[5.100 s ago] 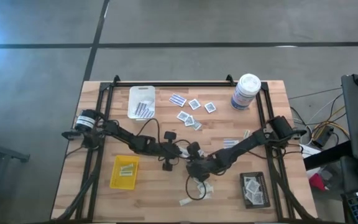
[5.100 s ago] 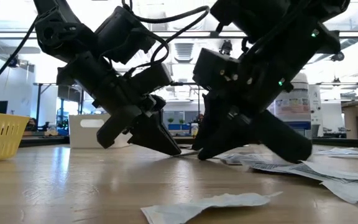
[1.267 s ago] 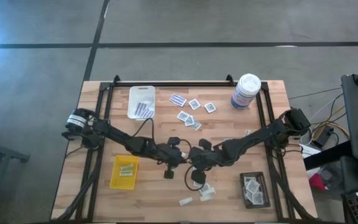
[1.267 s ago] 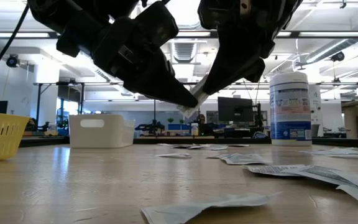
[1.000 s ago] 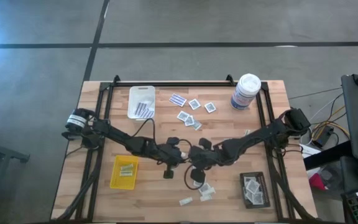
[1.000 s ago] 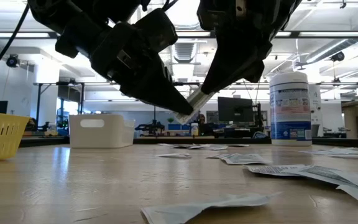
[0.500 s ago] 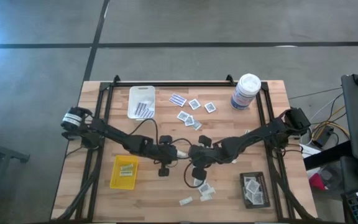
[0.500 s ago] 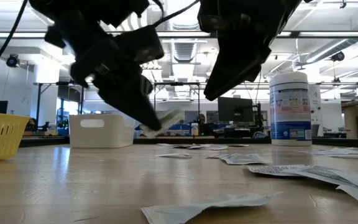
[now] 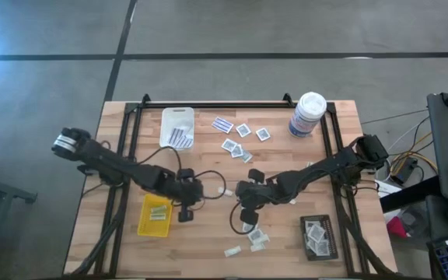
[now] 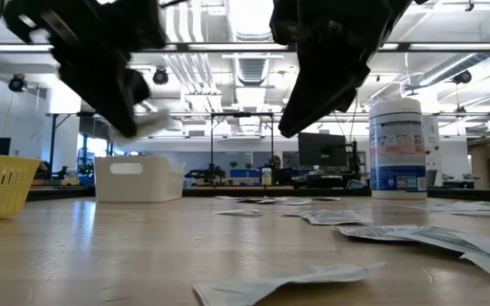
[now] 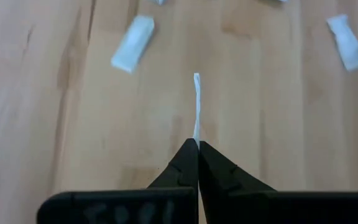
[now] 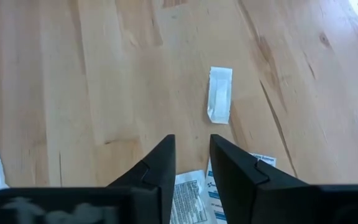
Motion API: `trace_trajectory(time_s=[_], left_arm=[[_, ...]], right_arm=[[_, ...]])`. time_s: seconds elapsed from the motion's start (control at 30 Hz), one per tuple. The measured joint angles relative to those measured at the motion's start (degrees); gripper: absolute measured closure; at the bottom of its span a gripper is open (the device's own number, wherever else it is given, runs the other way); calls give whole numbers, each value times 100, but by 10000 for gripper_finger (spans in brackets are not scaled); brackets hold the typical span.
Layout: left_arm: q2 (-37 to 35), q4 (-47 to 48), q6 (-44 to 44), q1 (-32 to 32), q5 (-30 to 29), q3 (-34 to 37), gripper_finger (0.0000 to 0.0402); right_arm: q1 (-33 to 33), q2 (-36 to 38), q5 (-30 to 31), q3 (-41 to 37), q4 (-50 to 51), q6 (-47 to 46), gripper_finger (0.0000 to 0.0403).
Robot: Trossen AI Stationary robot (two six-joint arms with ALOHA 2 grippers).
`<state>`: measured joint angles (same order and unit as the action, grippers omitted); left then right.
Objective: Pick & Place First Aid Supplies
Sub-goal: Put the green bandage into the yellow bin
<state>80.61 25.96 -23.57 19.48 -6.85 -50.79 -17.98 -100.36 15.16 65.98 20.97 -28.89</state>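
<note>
Left gripper (image 9: 187, 189) carries a pale narrow strip (image 11: 196, 102) away from the right gripper (image 9: 243, 192) — the handover is done.

Clamped edge-on between the left fingers, the strip now hangs above the table beside the yellow tray (image 9: 155, 215), where a second ago both arms met at mid-table. Right gripper, fingers parted and empty, hovers over the loose packets (image 9: 253, 236) near the black tray (image 9: 318, 237). Judged from this, the drop into the yellow tray comes next — more supplies wait scattered on the wooden table (image 9: 208, 241).
</note>
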Motion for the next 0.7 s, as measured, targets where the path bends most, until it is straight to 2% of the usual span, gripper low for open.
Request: trace_trajectory(time_s=[0.2, 0.5, 0.7], left_arm=[[-425, 1003, -607, 367, 13, -200, 401], [-609, 2997, -1775, 983, 267, -513, 401], [-609, 3534, -2689, 1406, 427, -519, 401]], right_arm=[[0, 0, 42, 0, -17, -93, 319], [2, 0, 49, -29, -25, -297, 331], [2, 0, 61, -129, -32, -415, 329]])
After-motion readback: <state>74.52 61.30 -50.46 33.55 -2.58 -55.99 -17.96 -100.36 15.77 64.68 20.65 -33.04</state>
